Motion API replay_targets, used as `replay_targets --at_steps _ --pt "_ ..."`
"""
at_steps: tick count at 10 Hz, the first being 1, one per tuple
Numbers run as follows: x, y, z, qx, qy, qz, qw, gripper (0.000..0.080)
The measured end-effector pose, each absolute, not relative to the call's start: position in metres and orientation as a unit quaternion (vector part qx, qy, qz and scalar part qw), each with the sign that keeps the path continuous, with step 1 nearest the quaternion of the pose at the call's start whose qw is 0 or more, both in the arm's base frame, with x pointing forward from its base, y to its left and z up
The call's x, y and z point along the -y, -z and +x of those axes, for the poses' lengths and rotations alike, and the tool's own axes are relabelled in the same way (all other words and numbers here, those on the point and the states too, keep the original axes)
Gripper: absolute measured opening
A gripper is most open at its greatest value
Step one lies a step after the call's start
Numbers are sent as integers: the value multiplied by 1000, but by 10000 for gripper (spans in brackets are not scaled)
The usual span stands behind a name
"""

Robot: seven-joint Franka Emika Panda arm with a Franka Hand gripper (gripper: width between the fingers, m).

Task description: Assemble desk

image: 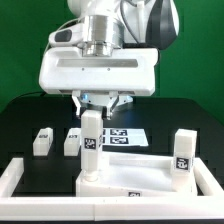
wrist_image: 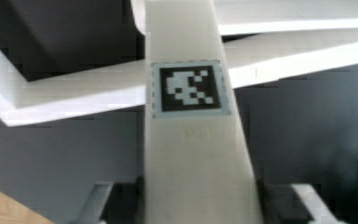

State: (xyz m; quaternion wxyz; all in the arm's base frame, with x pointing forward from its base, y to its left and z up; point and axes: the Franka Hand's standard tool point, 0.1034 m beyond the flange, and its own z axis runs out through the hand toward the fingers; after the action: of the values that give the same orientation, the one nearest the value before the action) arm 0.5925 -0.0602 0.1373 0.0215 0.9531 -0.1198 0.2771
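Leg point(image: 92, 140) is held upright just over the panel point(image: 135, 178), at the exterior view's left end. Claw point(image: 97, 104) straddles its top; it is clamped. It looks like light, stiff, slick plastic, so grip the flat sides.

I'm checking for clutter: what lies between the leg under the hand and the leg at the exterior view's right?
Only bare desk top between that leg and the right-hand leg, seen in the exterior view.
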Motion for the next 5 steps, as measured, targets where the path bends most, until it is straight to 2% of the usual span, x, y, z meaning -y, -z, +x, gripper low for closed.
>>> replay_targets --at_steps 5 --pt "64 -126 589 121 -271 955 26 289"
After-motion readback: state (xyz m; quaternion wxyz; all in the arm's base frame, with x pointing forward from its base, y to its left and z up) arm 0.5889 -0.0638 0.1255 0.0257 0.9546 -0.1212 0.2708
